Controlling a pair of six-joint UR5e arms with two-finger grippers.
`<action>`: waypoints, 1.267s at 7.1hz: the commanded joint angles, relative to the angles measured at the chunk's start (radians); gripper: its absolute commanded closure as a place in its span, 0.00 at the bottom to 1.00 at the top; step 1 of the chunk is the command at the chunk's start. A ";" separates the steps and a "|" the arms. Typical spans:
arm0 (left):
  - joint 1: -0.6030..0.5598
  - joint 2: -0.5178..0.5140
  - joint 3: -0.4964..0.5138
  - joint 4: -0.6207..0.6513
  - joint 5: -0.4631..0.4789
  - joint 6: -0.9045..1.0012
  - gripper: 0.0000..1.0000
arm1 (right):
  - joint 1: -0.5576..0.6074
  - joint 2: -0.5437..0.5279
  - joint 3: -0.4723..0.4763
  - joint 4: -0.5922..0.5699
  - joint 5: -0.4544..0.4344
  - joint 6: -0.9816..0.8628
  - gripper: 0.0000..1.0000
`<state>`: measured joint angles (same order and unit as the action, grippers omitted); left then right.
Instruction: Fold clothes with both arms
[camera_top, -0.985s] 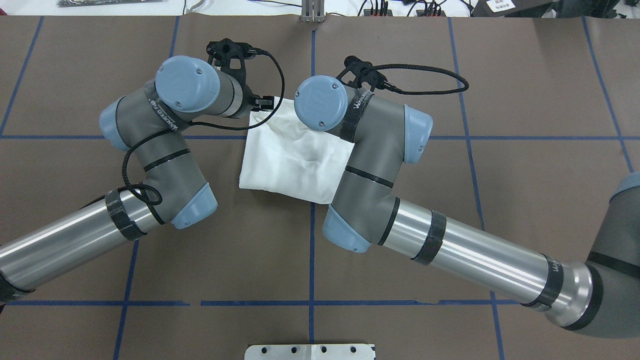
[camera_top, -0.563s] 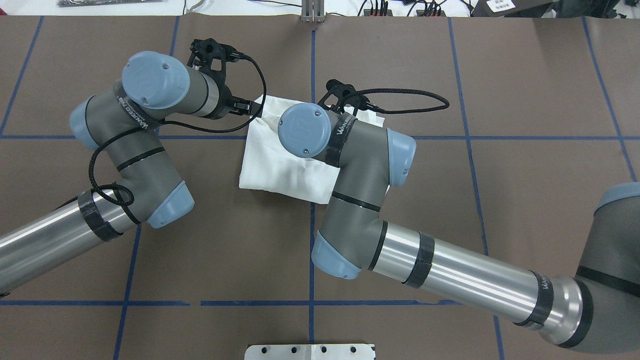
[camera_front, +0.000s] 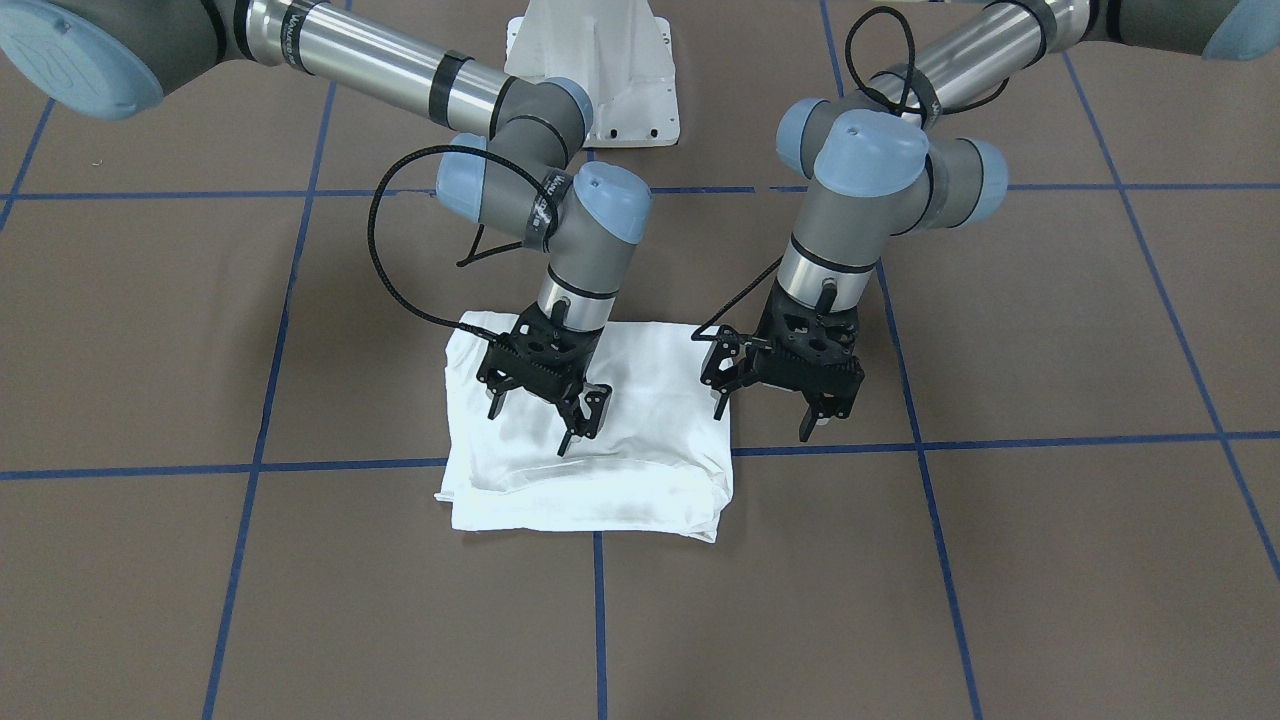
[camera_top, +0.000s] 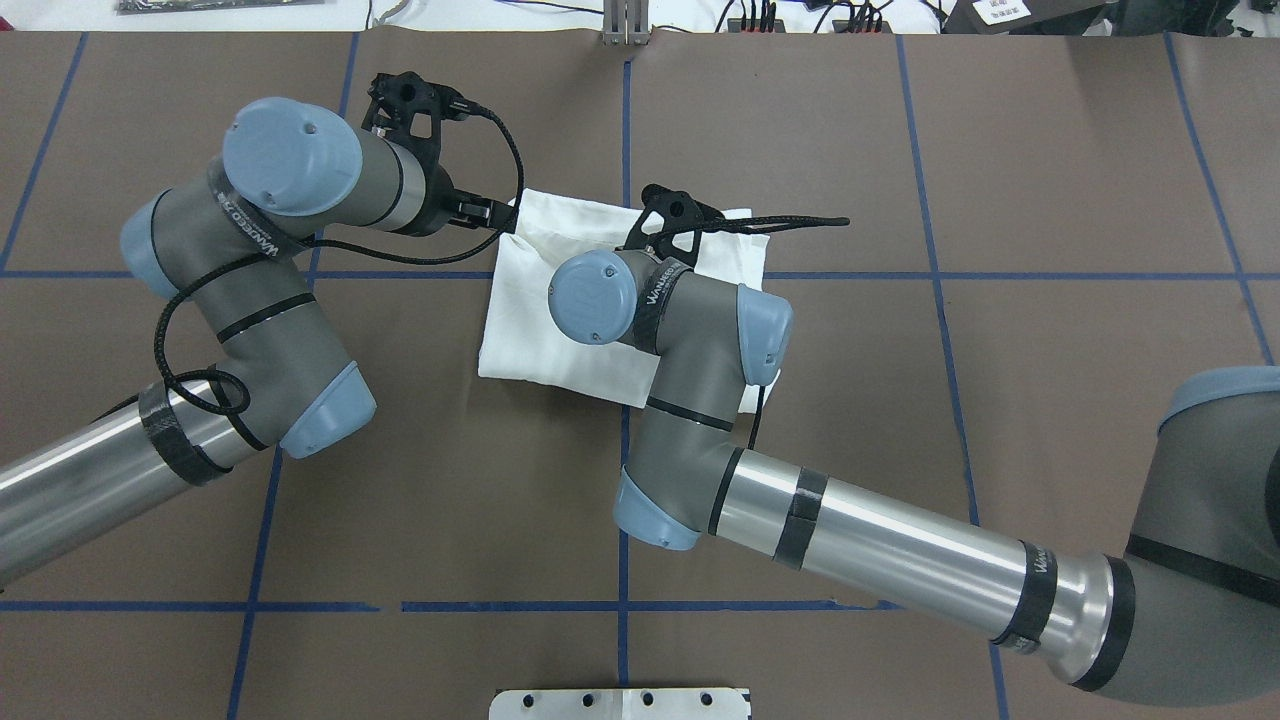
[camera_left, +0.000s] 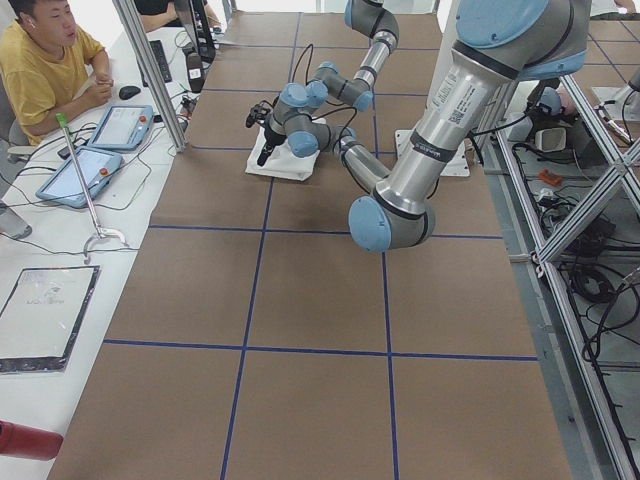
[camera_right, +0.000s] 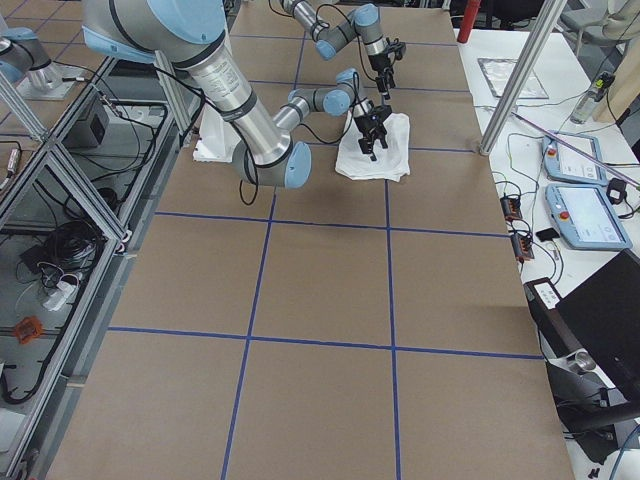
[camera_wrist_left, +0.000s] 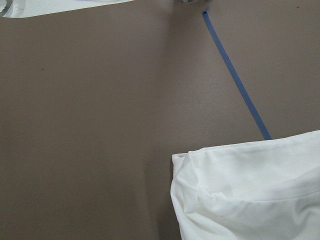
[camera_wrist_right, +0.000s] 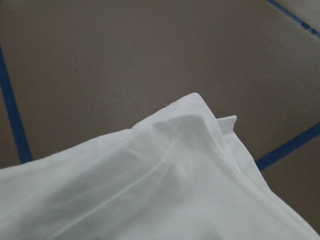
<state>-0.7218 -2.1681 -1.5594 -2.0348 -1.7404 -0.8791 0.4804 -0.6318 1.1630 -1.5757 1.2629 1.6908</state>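
The white T-shirt (camera_front: 600, 480) lies folded into a rough rectangle on the brown table, its plain side up. It also shows in the overhead view (camera_top: 530, 320) and in both wrist views (camera_wrist_left: 250, 195) (camera_wrist_right: 175, 190). My right gripper (camera_front: 532, 424) hangs open and empty just above the shirt's middle. In the overhead view it is hidden under its own wrist. My left gripper (camera_front: 762, 420) is open and empty, just off the shirt's side edge above bare table. In the overhead view (camera_top: 487, 213) it sits at the shirt's far left corner.
Blue tape lines (camera_front: 300, 465) grid the brown table cover. The white pedestal base (camera_front: 590, 60) stands behind the shirt. A person (camera_left: 45, 70) sits at a side bench with tablets (camera_left: 85, 170), and metal posts (camera_left: 150, 70) stand at the table's far edge.
My left arm has swung left, off the shirt's corner. My right arm has come down toward the shirt. More of the shirt's far right corner now shows flat.
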 joint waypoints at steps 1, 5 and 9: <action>-0.001 0.022 -0.031 0.005 -0.001 0.000 0.00 | 0.061 0.026 -0.118 0.017 -0.034 -0.107 0.00; 0.012 0.011 -0.013 0.008 0.001 -0.049 0.00 | 0.188 0.027 -0.032 0.019 0.141 -0.284 0.00; 0.022 -0.214 0.324 -0.033 0.010 -0.156 0.00 | 0.257 -0.066 0.150 0.022 0.314 -0.385 0.00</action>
<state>-0.7013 -2.3232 -1.3340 -2.0498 -1.7329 -1.0249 0.7216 -0.6523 1.2462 -1.5546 1.5409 1.3351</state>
